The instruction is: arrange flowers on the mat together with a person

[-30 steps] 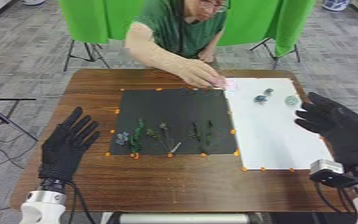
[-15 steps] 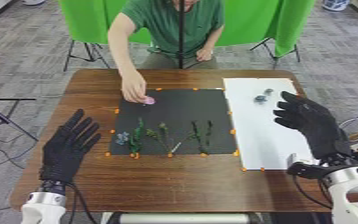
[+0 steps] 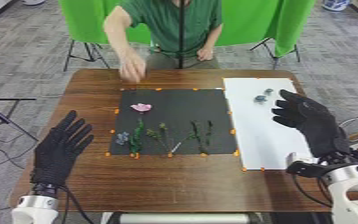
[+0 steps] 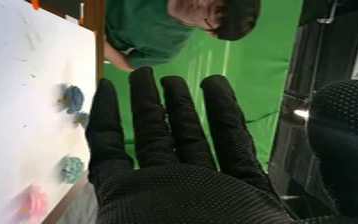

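Pink flower (image 3: 141, 107), at green stem's (image 3: 138, 135) far end, likely its bloom. Right hand (image 3: 310, 117), wide, empty, by blue flowers (image 3: 260, 99), presumably for picking. Left hand (image 3: 58, 155), half open, empty, over bare wood.

wooden table (image 3: 175, 187), matt black mat (image 3: 184, 107), smooth white board (image 3: 257, 127), cloth backdrop (image 3: 87, 22).

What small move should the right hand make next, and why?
Probably lower the right hand to pinch a blue flower: its fingers are open over the white board bearing it, and the dark mat's rightmost stem appears to lack a bloom.
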Motion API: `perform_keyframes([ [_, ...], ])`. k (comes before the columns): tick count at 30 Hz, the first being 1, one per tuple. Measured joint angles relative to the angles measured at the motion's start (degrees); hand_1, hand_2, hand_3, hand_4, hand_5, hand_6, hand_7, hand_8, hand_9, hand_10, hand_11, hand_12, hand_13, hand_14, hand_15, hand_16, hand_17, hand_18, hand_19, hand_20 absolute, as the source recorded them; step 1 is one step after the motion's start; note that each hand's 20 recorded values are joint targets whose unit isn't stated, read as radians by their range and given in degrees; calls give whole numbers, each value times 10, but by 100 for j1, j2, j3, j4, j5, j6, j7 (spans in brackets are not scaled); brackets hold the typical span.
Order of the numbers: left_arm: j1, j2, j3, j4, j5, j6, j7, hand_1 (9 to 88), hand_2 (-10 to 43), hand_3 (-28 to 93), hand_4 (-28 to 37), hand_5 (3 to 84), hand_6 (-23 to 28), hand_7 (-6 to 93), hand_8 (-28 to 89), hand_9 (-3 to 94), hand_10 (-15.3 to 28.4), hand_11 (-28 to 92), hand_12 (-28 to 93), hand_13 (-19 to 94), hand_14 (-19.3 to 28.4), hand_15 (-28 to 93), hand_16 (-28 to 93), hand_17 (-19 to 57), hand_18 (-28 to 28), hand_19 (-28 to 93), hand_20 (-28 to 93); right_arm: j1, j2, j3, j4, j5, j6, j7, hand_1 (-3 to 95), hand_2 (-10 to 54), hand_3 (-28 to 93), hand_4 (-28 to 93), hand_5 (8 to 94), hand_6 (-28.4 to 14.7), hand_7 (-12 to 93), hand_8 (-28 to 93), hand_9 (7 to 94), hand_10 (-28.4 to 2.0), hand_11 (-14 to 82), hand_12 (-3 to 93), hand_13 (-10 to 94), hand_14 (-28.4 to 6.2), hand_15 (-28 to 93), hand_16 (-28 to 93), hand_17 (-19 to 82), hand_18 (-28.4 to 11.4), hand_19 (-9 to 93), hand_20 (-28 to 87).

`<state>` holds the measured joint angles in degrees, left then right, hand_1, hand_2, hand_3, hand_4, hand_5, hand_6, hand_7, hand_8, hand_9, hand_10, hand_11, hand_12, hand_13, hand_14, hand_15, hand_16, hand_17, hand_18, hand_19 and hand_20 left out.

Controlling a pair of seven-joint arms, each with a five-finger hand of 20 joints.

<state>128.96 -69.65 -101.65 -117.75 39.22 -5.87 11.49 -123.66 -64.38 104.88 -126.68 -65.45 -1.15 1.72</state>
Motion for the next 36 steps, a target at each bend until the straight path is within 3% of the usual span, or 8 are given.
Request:
perform_keyframes([
  [15,72,-7,-22,-34,-18,104,102,247,-8,706,-277,309,20,150,-85,259,112,153,155,228,139,180,27,-90,213,414,77,293,3,-217,98,-23,-55,22,146,31,838,-246,387,-46,152,-96,387,-154,108,225,346,-140,216,257,61,-227,442,269],
  [21,-45,-83,-55,-7,27,73,8,248,-9,707,-275,310,21,149,-84,260,112,152,154,229,138,180,26,-91,213,414,77,447,4,-269,155,-118,-150,11,148,31,834,-249,387,-46,150,-95,390,-155,109,225,370,-139,232,252,65,-227,443,270],
  [26,-19,-152,-92,-43,19,83,-8,248,-9,706,-275,310,20,150,-84,260,112,152,155,228,139,176,25,-90,213,413,76,720,59,-300,210,-997,-609,29,160,28,821,-256,393,-43,164,-96,401,-153,120,224,384,-135,255,243,75,-226,450,270],
  [29,62,-96,-117,-72,18,91,25,248,-11,707,-273,314,21,151,-84,267,115,155,155,233,145,176,24,-88,213,413,76,880,299,-352,210,-1796,-720,55,179,23,814,-261,406,-39,186,-108,405,-143,131,222,380,-124,261,232,82,-222,453,267],
  [36,351,265,-382,-180,-19,292,207,249,-12,708,-275,320,23,149,-85,272,116,157,152,239,143,180,22,-87,213,416,77,1464,1331,-577,450,-3783,-781,-98,228,20,839,-260,416,-32,207,-120,391,-125,138,219,315,-103,230,228,80,-209,447,260],
])
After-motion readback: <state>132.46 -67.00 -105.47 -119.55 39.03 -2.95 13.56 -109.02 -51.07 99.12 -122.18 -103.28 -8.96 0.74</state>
